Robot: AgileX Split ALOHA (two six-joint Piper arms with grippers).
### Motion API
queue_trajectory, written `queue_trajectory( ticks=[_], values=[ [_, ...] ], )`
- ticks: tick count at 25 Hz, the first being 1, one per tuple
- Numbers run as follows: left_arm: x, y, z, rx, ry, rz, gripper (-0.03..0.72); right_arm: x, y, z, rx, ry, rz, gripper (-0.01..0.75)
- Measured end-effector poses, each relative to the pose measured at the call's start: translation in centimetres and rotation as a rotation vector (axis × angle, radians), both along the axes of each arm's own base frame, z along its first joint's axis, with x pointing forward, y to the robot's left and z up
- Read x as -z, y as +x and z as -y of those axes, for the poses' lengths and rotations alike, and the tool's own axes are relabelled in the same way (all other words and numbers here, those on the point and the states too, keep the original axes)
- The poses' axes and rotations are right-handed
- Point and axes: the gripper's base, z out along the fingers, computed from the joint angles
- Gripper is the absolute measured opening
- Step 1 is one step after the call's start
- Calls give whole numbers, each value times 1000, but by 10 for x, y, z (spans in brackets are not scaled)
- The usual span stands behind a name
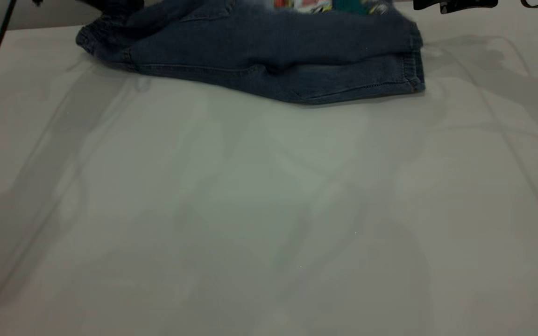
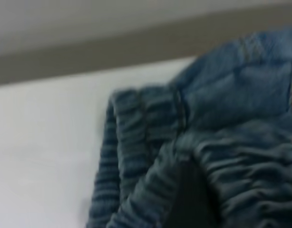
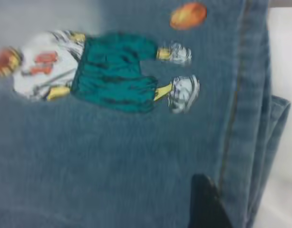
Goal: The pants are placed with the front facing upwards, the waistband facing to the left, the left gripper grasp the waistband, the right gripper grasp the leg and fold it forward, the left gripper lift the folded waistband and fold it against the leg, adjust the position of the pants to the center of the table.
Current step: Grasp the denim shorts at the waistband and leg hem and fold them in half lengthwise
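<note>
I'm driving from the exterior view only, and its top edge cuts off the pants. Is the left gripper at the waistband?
Observer: Yes. The left wrist view shows a black part of the left gripper among the ruffled folds of the waistband. I cannot tell whether it has clamped.
Operator: And the right gripper?
Observer: A black part of the right gripper sits over the pants, beside a tan-stitched seam.
Operator: What's the colourful bit at the top?
Observer: A cartoon print of a figure in teal trousers, with an orange ball nearby.
</note>
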Motion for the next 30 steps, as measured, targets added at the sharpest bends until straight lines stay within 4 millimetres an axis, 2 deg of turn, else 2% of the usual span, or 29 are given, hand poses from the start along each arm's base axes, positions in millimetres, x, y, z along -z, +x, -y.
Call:
queue_trajectory(
  ticks=[6, 13, 19, 24, 27, 30],
  values=[
    [-36, 0, 0, -1, -1, 9, 510, 0, -2, -4, -6, 60, -34, 343],
    [-56, -7, -11, 13, 148, -109, 510, -2, -9, -14, -49, 178, -108, 343],
    [-50, -17, -30, -15, 322, -241, 510, -4, -13, -19, -66, 252, -161, 343],
    [-48, -15, -43, -76, 287, -233, 510, -5, -17, -23, -108, 301, -196, 343],
    [-36, -12, -44, -95, 242, -232, 510, -5, -17, -23, -113, 292, -196, 343],
    [-17, -10, -40, -93, 200, -258, 510, -15, -17, -22, -119, 270, -183, 343]
  ],
)
